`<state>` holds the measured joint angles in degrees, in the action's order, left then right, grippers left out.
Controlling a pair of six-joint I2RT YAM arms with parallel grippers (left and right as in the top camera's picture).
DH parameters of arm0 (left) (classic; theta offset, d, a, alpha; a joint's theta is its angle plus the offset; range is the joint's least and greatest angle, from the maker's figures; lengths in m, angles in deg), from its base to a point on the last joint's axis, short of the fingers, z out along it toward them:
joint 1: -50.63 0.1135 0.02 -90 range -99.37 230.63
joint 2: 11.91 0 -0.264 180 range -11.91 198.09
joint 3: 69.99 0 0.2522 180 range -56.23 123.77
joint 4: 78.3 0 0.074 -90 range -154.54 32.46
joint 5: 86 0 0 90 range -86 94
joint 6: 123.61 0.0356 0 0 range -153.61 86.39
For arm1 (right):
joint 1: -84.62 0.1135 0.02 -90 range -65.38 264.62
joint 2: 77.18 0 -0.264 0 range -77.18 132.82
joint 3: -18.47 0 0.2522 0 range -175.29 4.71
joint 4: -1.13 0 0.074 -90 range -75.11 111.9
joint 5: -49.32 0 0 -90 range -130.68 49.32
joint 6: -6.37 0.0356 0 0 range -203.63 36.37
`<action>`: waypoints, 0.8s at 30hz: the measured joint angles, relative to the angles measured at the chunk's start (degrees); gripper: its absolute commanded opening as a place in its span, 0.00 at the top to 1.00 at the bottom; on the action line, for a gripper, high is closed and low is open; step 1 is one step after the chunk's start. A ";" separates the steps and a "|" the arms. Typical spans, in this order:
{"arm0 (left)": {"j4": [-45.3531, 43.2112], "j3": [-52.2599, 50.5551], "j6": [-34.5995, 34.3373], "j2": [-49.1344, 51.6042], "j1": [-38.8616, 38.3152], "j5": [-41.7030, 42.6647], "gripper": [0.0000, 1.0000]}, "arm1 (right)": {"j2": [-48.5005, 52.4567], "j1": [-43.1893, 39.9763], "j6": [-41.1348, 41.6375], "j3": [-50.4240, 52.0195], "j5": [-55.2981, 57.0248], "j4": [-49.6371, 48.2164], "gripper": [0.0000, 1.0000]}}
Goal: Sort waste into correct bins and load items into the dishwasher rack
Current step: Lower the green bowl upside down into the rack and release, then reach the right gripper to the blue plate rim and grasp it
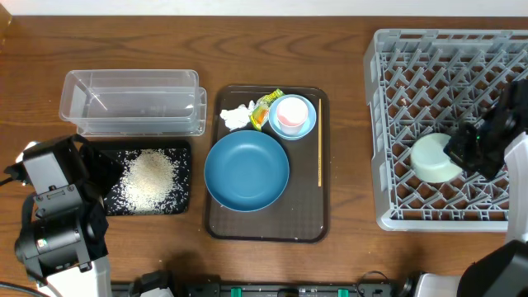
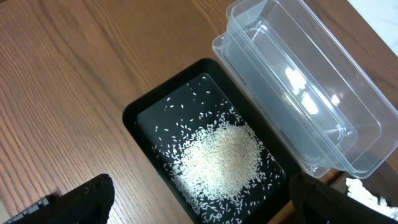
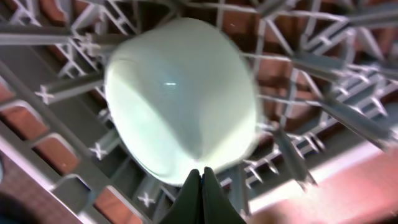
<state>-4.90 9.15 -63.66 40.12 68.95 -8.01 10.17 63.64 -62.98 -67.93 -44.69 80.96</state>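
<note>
Overhead faces down; left wrist nearer (black tray (image 1: 183, 155) shared).

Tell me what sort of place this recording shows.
Likely a staged dish-clearing workbench rather than a real kitchen: a wooden table holds a dishwasher rack, a serving tray and a clear tub.

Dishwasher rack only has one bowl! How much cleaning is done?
Done: the rice sits in the black tray, and the mint-green bowl lies upside down in the dishwasher rack. In hand: the right end effector is shut at that bowl's edge. To do: the tissue, wrapper, blue dish, light-blue bowl and pink cup on the brown tray.
</note>
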 measured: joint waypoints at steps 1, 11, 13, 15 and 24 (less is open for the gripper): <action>0.00 0.00 0.00 0.00 0.00 0.00 0.08 | -0.24 0.00 0.20 -0.07 0.81 0.57 0.99; 0.00 0.00 0.00 0.00 0.00 0.00 0.08 | -0.42 0.00 -0.70 -0.07 -1.05 -0.81 0.89; 0.00 0.00 0.00 0.00 0.00 0.00 0.08 | -0.42 0.07 -2.34 -0.09 -5.77 -2.03 0.84; 0.00 0.00 0.00 0.00 0.00 0.00 0.08 | -0.42 0.44 -4.63 -0.15 -11.15 -3.13 0.83; 0.00 0.00 0.00 0.00 0.00 0.00 0.08 | -0.42 15.39 -10.95 -0.26 -28.68 -9.75 0.17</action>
<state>-4.90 9.15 -63.66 40.12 68.95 -8.01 9.76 79.03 -73.93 -68.19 -73.37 71.21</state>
